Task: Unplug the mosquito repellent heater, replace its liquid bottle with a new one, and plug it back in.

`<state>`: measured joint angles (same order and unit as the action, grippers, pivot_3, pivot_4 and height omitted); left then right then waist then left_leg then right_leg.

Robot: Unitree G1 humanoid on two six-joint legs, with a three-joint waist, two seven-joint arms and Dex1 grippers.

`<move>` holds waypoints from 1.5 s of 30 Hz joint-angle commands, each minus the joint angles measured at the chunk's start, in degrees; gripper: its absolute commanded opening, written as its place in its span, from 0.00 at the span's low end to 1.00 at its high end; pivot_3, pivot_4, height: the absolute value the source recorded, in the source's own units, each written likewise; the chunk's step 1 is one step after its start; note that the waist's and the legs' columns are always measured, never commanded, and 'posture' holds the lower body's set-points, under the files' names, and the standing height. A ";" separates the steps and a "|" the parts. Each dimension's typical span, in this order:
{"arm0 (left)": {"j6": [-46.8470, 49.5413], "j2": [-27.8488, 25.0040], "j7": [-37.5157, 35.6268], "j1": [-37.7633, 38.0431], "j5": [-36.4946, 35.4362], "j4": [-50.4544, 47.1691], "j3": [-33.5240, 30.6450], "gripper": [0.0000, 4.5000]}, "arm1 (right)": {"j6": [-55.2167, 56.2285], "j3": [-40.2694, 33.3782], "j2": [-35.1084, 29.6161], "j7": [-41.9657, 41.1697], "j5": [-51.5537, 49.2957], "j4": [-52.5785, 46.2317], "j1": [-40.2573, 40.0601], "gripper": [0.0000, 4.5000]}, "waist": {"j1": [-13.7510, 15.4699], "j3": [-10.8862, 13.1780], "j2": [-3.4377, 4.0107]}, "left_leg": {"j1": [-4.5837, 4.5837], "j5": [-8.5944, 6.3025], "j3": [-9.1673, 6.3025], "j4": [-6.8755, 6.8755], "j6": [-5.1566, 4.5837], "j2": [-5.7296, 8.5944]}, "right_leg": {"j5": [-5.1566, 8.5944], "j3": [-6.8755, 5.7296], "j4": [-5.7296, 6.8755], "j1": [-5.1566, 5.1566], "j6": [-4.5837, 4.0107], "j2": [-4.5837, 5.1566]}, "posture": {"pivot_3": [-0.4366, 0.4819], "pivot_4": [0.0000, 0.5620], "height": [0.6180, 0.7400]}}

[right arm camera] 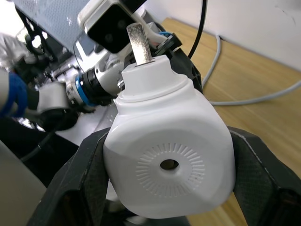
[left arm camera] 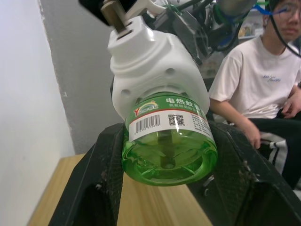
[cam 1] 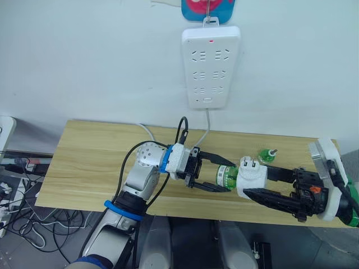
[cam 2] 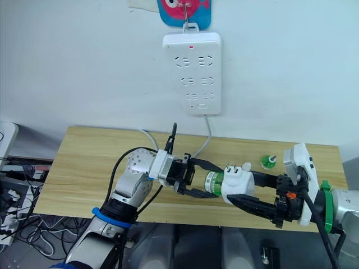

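Mosquito repellent heater (cam 1: pixel 252 177) unplugged, held over the table's (cam 1: pixel 90 162) near edge, long axis left-right. Right gripper (cam 1: pixel 259 186) clamps its white body; left gripper (cam 1: pixel 216 175) clamps the green bottle (cam 1: pixel 226 176) at its left end. Second bottle (cam 1: pixel 267 154) stands just beyond.

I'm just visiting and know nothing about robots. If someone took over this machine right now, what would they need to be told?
Right gripper: shut on the white heater, held over the table, already unplugged.
Left gripper: shut on the green bottle, which is joined to the heater.
A second green bottle stands on the table behind them.
The power strip hangs on the wall.
I can't tell whether the swap has happened. At least left: plug the heater back in.
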<state>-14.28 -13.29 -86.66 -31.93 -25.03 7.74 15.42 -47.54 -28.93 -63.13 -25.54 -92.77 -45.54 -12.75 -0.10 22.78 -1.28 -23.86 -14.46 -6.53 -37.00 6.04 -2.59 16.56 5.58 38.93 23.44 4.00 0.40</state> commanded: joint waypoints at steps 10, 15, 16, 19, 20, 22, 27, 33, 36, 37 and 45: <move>-7.24 1.16 1.82 -1.62 3.04 2.96 0.21 0.50 | 5.16 3.76 -3.31 13.59 -20.23 -0.92 -4.51 0.69 | -0.02 0.00 0.00 | 0.01 0.00 -0.01 -0.01 -0.01 0.00 | 0.00 0.00 0.01 -0.01 0.00 0.00 | 0.53 0.71 1.00; -7.93 1.25 1.95 -2.03 3.39 3.69 0.23 0.50 | 6.40 4.60 -3.48 13.99 -20.23 -1.25 -5.46 0.69 | -0.02 0.00 0.00 | 0.01 0.01 -0.01 -0.01 -0.01 0.00 | 0.00 -0.01 0.00 -0.01 0.00 0.00 | 0.53 0.71 1.00; -8.09 1.24 1.94 -2.16 3.45 3.92 0.18 0.50 | 6.71 4.80 -3.52 14.23 -20.23 -1.15 -5.47 0.69 | -0.02 0.00 0.00 | 0.01 0.01 -0.01 0.00 -0.01 0.00 | 0.00 -0.01 0.00 -0.01 0.00 0.00 | 0.53 0.71 1.00; -7.98 1.14 1.45 -2.38 2.96 4.29 0.06 0.58 | 7.46 5.32 -3.48 14.43 -20.23 -0.87 -5.48 0.69 | -0.02 0.00 0.00 | 0.01 0.01 -0.01 0.00 -0.01 0.00 | 0.00 -0.01 0.00 -0.01 0.00 0.00 | 0.53 0.71 1.00; -7.45 1.16 1.47 -2.39 2.48 4.25 -0.07 0.66 | 7.45 5.37 -3.66 14.29 -20.23 -0.85 -5.44 0.69 | -0.02 0.00 0.00 | 0.01 0.01 -0.01 -0.01 -0.01 0.00 | 0.00 -0.01 0.00 -0.01 0.00 0.00 | 0.53 0.71 1.00; -6.74 0.98 1.54 -2.47 2.32 4.24 0.01 0.80 | 7.63 5.56 -3.81 14.24 -20.23 -0.81 -5.41 0.69 | -0.02 0.00 0.00 | 0.01 0.01 -0.01 0.00 -0.01 0.00 | 0.00 -0.01 -0.01 -0.01 0.00 0.00 | 0.53 0.71 1.00; -7.93 -0.56 2.56 -3.59 5.53 4.53 0.52 0.99 | 6.87 4.79 -4.24 15.10 -20.23 -0.03 -6.55 0.69 | -0.01 0.00 0.00 | 0.01 0.01 -0.02 0.00 -0.01 0.00 | 0.00 -0.01 -0.01 -0.01 0.00 0.00 | 0.54 0.70 1.00; -7.30 -4.64 4.34 -4.10 9.91 0.71 1.50 0.99 | 6.81 5.31 -5.16 20.50 -20.23 2.59 -7.19 0.69 | -0.03 0.00 0.00 | 0.02 0.03 -0.02 0.00 0.03 -0.01 | 0.00 -0.01 0.00 -0.01 0.00 0.00 | 0.55 0.69 1.00; -7.08 -6.96 5.08 -3.95 14.10 -1.04 3.64 0.99 | 7.51 7.35 -5.90 26.39 -20.23 3.73 -5.60 0.69 | -0.01 0.00 0.00 | 0.02 0.07 -0.02 0.01 0.10 -0.01 | 0.00 -0.01 0.00 -0.01 0.00 0.00 | 0.56 0.68 1.00; -6.04 -7.31 5.95 -4.02 15.37 -2.08 4.37 0.99 | 7.00 7.96 -6.94 27.97 -20.23 4.00 -5.19 0.69 | -0.01 0.00 0.00 | 0.01 0.08 -0.02 0.01 0.11 -0.01 | 0.00 -0.01 0.00 -0.01 0.00 0.00 | 0.56 0.68 1.00; -1.42 -7.19 13.50 -4.81 23.69 -5.53 8.12 0.99 | 12.88 12.26 -5.56 41.35 -20.23 0.29 -3.45 0.69 | -0.01 -0.02 -0.02 | -0.02 0.08 -0.04 0.00 0.12 0.00 | 0.00 -0.01 -0.02 0.00 0.00 0.01 | 0.55 0.67 1.00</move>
<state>-16.14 -20.96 -74.95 -36.43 -2.60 4.40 22.35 -36.66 -16.82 -68.96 13.19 -111.62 -42.71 -16.53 -0.11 22.76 -1.30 -23.87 -14.38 -6.57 -37.00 6.15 -2.59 16.57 5.57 38.91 23.44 4.00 0.41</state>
